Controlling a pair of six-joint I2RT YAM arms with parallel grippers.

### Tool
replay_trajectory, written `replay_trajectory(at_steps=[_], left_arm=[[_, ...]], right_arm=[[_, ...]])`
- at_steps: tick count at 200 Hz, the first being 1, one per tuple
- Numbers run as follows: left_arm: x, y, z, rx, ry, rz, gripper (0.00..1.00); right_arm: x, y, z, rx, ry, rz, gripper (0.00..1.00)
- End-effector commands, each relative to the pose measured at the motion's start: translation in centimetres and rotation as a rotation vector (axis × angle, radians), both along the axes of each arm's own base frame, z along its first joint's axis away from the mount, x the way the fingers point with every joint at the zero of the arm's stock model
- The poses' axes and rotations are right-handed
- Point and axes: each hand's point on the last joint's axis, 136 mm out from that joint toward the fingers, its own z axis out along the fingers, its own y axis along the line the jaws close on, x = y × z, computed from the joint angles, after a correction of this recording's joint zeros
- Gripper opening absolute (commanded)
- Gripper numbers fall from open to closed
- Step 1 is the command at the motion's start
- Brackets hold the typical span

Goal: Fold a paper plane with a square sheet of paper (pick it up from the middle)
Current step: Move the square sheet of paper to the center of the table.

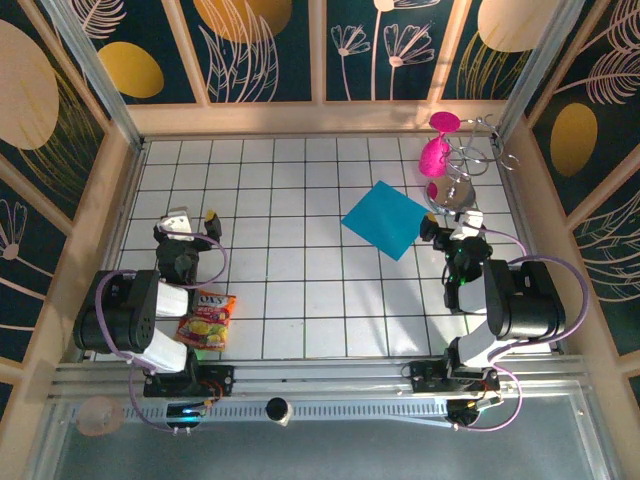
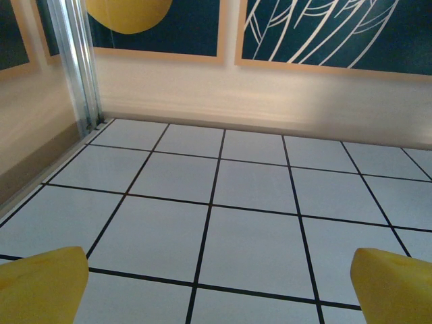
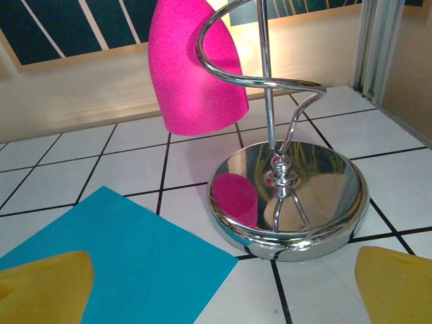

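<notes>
Both jaws apart, sheet [image 3: 115, 263] beside chrome stand [image 3: 317, 182]

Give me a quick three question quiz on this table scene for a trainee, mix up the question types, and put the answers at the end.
1. True or false: the square sheet of paper is already folded into a plane.
2. What lies beside the left arm? A. snack packet B. a spoon C. scissors
3. Fill in: the left claw and the right claw both stand ___, holding nothing.
Key: 1 false, it lies flat and unfolded. 2 A. 3 open.
</notes>
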Motion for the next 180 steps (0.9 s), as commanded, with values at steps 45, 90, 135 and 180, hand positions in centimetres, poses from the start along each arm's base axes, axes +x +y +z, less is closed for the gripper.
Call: replay_trajectory(at_steps=[45, 90, 135, 180], left_arm=[[-2.0, 1.6, 2.1, -0.016, -0.107, 0.086, 0.99], [-3.4, 3.3, 4.6, -0.093, -0.098, 0.193, 0.99], [-3.2, 2.4, 7.6, -0.380, -0.047, 0.171, 0.99], [-2.5, -2.8, 5.8, -0.653, 0.110, -0.074, 0.99]], right_arm=[[0.0, -0.6, 1.5, -0.006, -0.047, -0.031, 0.99], [0.1, -1.7, 4.6, 0.023, -0.009, -0.148, 0.99], [1.1, 1.2, 4.6, 0.237, 0.242, -0.124, 0.99], [0.4, 8.7, 3.8, 0.398, 0.430, 0.065, 0.93]])
